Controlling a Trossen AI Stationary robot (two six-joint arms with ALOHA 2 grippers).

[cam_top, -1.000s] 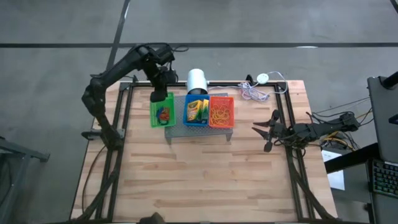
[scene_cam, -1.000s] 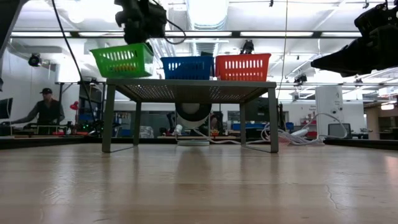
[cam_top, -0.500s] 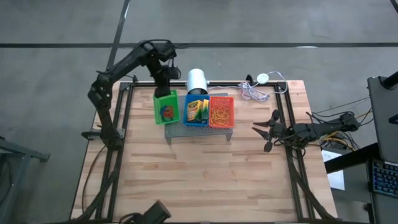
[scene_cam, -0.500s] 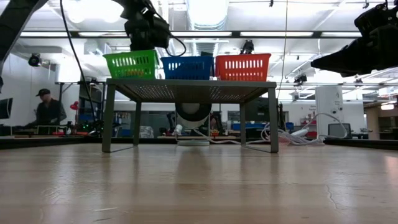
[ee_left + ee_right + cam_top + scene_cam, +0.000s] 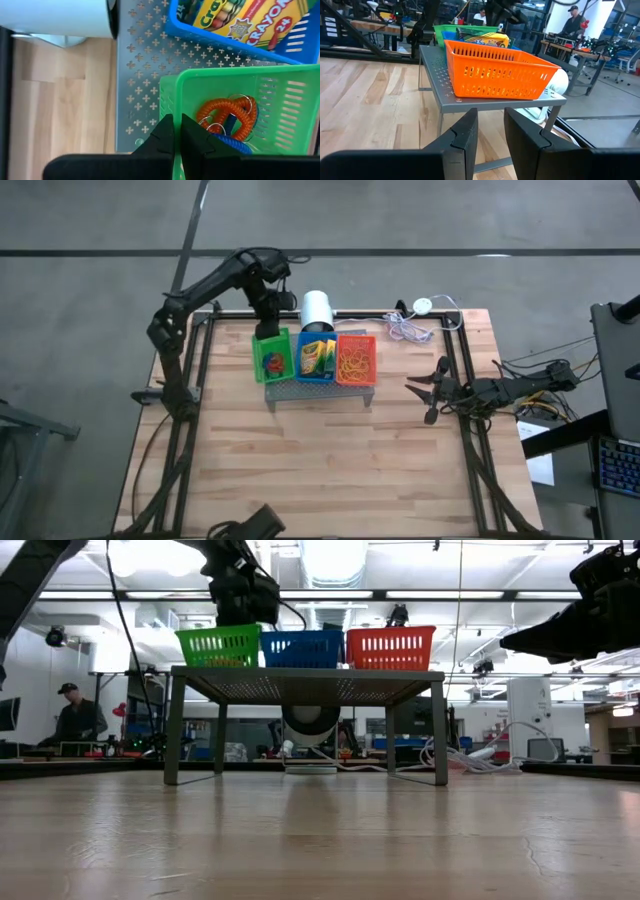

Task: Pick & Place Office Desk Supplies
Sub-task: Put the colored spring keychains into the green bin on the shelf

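Firmly, left tool point(image 5: 175, 131) pinches green basket point(image 5: 280, 80) wall.

Bright overhead ceiling lights, soft shadows, mostly sharp

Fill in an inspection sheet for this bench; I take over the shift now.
Surface: wooden table, front bare.
Job's things: crayon box in blue basket; rubber bands in red basket; coiled bands in green basket.
Clutter: grey stand, white cylinder.
Grippers: left gripper shut on green basket's rim; right gripper open, idle at right edge.
Cables: white cord, back right.
Surroundings: person behind.
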